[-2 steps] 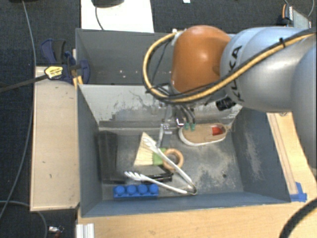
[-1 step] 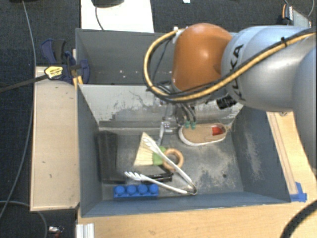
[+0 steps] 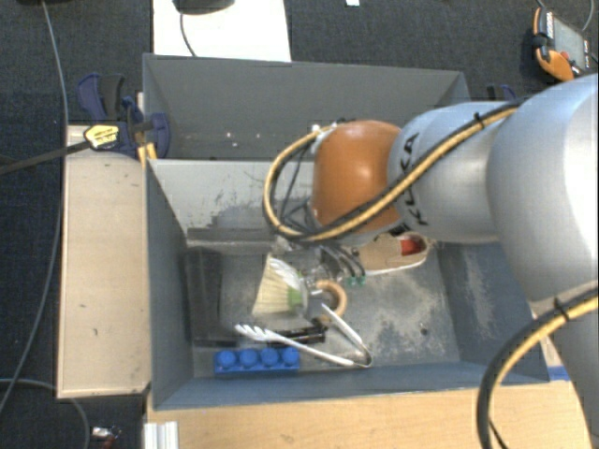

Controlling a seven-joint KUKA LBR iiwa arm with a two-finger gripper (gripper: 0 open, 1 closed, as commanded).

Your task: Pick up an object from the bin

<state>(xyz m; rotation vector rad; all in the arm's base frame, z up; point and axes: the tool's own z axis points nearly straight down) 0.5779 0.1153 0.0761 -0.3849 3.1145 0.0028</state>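
My gripper point(image 3: 319, 291) hangs below the arm's wrist, low over the middle of the bin. Right beside it on the left lies a brush with pale straw-coloured bristles point(image 3: 277, 286), and a green bit shows where the two meet. Silver metal tongs point(image 3: 309, 344) stretch across the bin floor just below the gripper, with a thin black stick point(image 3: 301, 330) lying along them. A blue studded block point(image 3: 257, 359) rests by the near wall, below and left of the gripper.
A flat black slab point(image 3: 202, 293) lies along the left side of the bin. A white thing with a red spot point(image 3: 401, 251) sits to the right, partly under the arm. The arm covers the bin's right part.
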